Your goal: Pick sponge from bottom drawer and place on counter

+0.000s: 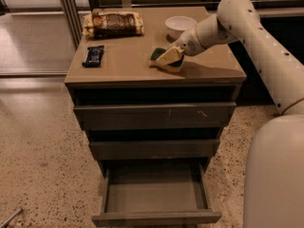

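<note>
The dark green sponge [158,54] is at the counter [123,61], right of its middle, and seems to touch the tan surface. My gripper [167,60] reaches in from the right, its yellowish fingers [166,57] shut on the sponge and covering most of it. The bottom drawer [156,217] is pulled out wide below, and its inside looks empty.
A dark blue snack bar [92,55] lies at the counter's left. A brown snack bag [113,23] lies at the back left and a white bowl [180,23] at the back, just behind my gripper. My white arm [266,46] and body [275,175] fill the right side.
</note>
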